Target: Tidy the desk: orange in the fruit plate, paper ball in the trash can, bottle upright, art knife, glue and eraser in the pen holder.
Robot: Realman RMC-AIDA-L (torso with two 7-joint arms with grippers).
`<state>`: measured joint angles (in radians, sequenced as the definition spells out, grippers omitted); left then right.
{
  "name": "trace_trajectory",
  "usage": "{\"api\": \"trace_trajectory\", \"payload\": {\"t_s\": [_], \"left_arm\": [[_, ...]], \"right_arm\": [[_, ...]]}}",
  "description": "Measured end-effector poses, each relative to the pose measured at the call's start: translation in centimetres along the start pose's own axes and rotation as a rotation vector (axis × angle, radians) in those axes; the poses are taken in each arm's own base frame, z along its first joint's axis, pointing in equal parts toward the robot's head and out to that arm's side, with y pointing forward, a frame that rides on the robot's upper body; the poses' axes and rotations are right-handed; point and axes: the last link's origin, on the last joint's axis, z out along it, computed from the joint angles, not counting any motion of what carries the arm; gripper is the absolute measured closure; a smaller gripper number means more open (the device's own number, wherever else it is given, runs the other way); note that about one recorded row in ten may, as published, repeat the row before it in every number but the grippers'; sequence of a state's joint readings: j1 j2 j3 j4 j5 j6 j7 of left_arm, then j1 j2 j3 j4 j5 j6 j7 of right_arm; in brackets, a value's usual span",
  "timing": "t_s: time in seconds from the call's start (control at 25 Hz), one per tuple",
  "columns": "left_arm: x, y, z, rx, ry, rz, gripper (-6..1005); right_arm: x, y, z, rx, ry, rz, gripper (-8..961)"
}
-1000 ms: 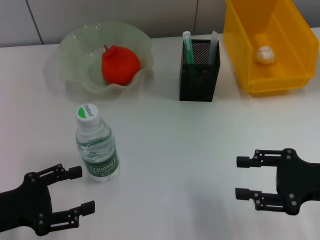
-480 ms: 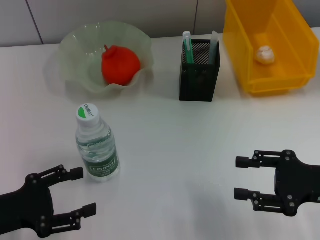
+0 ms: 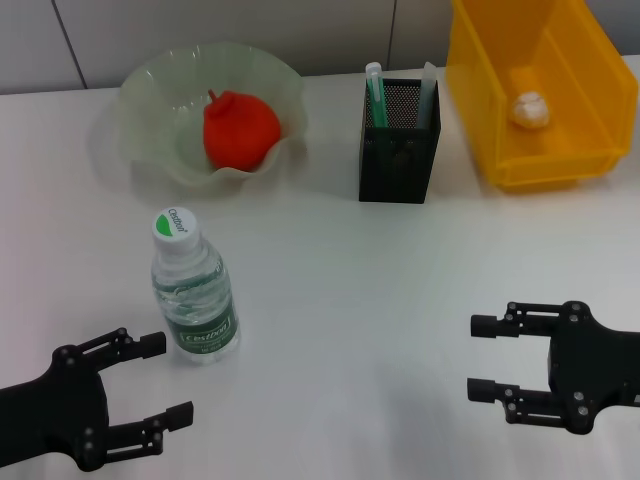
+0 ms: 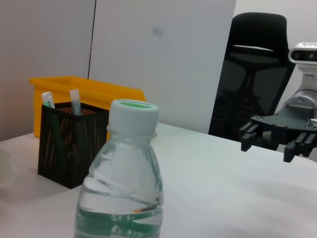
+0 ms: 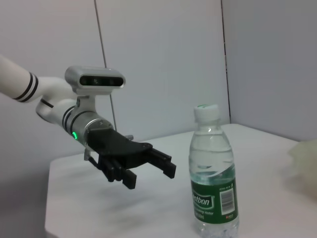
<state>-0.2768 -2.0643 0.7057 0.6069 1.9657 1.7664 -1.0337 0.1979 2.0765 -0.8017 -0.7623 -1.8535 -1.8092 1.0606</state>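
**Both grippers empty, desk nearly tidied**

Both grippers hover low over the near part of the table (image 3: pixel 340 300) with their fingers spread apart and nothing held. The left gripper (image 3: pixel 155 380) sits just beside the foot of the bottle (image 3: pixel 193 290), not touching it; the right gripper (image 3: pixel 492 357) is well apart from everything, on the bare near-right side.

Moving outward, the bottle stands upright with its green-and-white cap on top, so that step looks done. Farther back on the left, the orange (image 3: pixel 240 130) lies inside the fruit plate (image 3: pixel 150 95). At the back right, the paper ball (image 3: pixel 529 108) rests in the yellow bin (image 3: pixel 580 60) that serves as the trash can.

Between them stands the black mesh pen holder (image 3: pixel 400 150), with two slim items sticking up from it: one with a green body, one paler. Whether the art knife, glue and eraser are all in there cannot be told; the eraser is not visible. No loose item shows on the table, so the task appears to be at or near its end.
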Motion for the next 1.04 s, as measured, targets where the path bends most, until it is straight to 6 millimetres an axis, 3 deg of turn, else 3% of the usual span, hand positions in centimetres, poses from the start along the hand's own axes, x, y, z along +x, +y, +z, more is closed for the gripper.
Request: {"api": "trace_trajectory", "payload": {"t_s": [1.04], "left_arm": [[-0.15, 0.19, 0.06, -0.041, -0.036, -0.026, 159]], "right_arm": [[0.21, -0.19, 0.40, -0.039, 0.056, -0.012, 331]]}}
